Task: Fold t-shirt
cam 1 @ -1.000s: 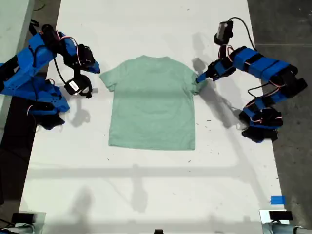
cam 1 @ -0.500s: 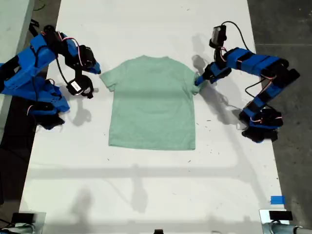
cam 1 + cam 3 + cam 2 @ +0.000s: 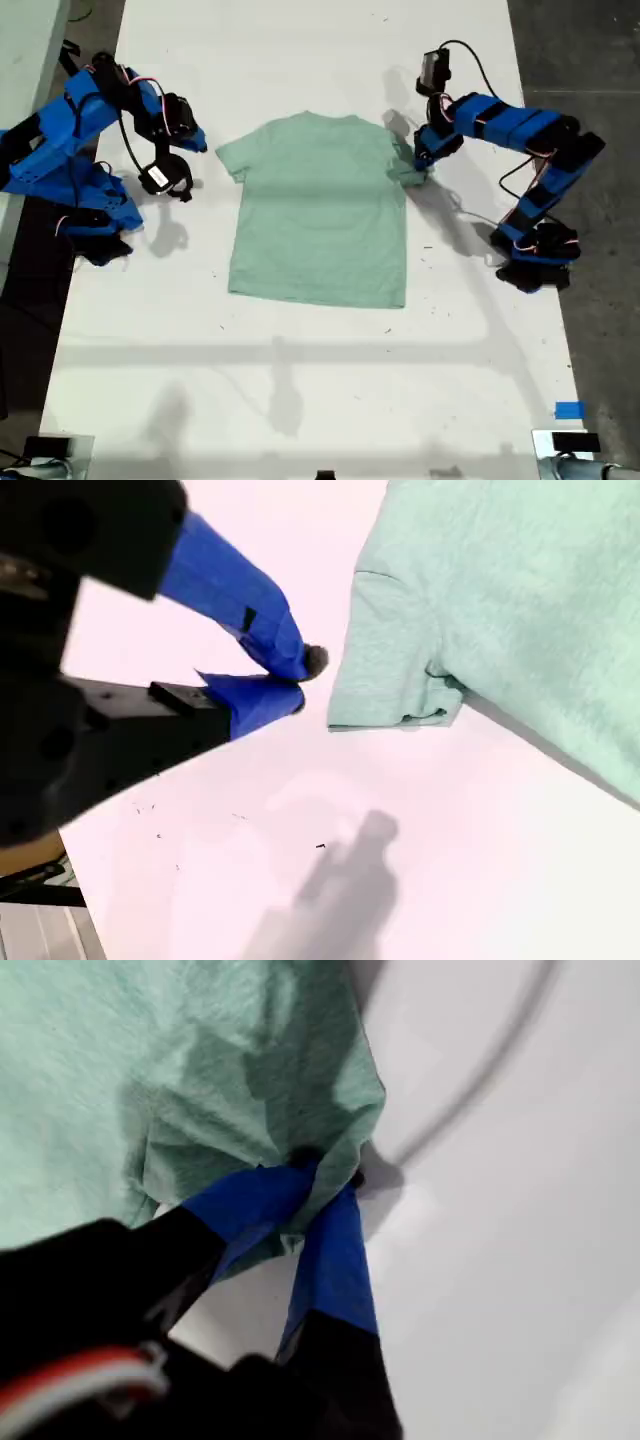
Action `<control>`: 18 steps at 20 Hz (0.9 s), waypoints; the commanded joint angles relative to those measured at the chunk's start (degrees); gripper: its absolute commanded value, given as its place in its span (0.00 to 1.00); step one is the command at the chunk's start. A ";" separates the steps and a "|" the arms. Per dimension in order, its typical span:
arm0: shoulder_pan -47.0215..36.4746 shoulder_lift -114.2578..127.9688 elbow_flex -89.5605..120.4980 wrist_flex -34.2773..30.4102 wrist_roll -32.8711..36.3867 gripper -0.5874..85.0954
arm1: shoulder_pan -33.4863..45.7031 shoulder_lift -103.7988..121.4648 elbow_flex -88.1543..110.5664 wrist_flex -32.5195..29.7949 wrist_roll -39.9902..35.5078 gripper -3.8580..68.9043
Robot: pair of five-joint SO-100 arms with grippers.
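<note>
The pale mint-green t-shirt (image 3: pixel 320 210) lies flat on the white table, neck toward the exterior view's top. My first gripper (image 3: pixel 418 165) is shut on the sleeve at the exterior view's right. In the first wrist view the blue fingertips pinch that bunched, lifted sleeve cloth (image 3: pixel 250 1090) at my first gripper (image 3: pixel 320 1175). My second gripper (image 3: pixel 200 143) rests just off the other sleeve, at the exterior view's left. In the second wrist view my second gripper (image 3: pixel 298 680) has its tips together on nothing, a short gap from the sleeve hem (image 3: pixel 390 680).
Both blue arm bases (image 3: pixel 90 215) (image 3: pixel 535 255) stand at the table's side edges in the exterior view. A piece of blue tape (image 3: pixel 568 410) sits near the exterior view's lower right corner. Dark floor borders the table (image 3: pixel 300 380) at the exterior view's right.
My first gripper has moved toward the exterior view's top left with the sleeve, bunching it up. The whole shirt has slid slightly toward the exterior view's right. My second gripper has barely moved.
</note>
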 commanded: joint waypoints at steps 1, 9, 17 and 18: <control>-1.05 0.44 -0.18 -0.88 0.44 0.04 | -0.62 -0.35 -2.46 3.87 1.58 0.04; -1.41 1.67 1.23 -1.14 0.62 0.04 | -8.17 11.95 -25.40 32.17 10.02 0.04; -0.97 1.67 1.41 -1.32 0.62 0.04 | -25.14 -10.11 -56.34 32.78 21.97 0.04; -0.88 1.67 1.41 -1.41 0.53 0.04 | -26.19 -13.10 -58.71 31.55 22.85 0.04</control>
